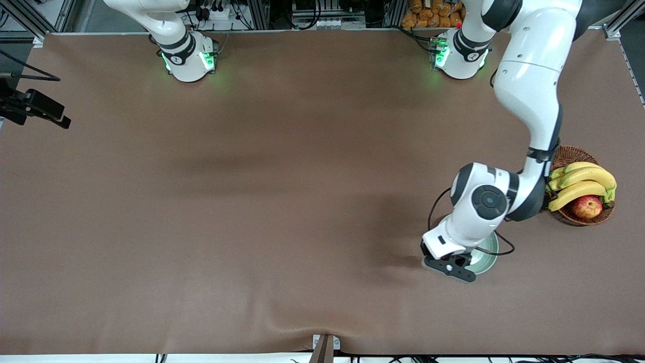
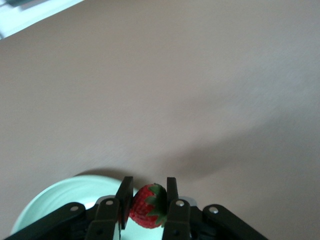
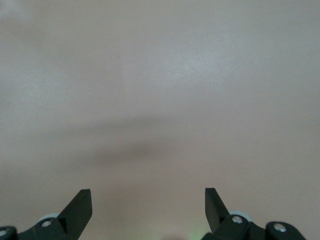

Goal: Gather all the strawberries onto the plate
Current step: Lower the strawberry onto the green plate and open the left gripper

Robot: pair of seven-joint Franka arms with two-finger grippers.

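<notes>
A wicker basket (image 1: 571, 154) — at the left arm's end — holds bananas (image 1: 582, 182); an apple (image 1: 587, 206) too.

One small red strawberry with a green leafy cap (image 2: 148, 206) is in sight, and no second or third can be counted. There is one round, pale mint-green glossy plate (image 1: 490, 250), partly covered by the arm above it. One brown wicker basket (image 1: 571, 153) stands on the brown tabletop (image 1: 282, 201); it holds one red-yellow apple (image 1: 587, 206) and one bunch of yellow bananas (image 1: 583, 182), in which three bananas can be made out. Two white robot arms stand at the table.
</notes>
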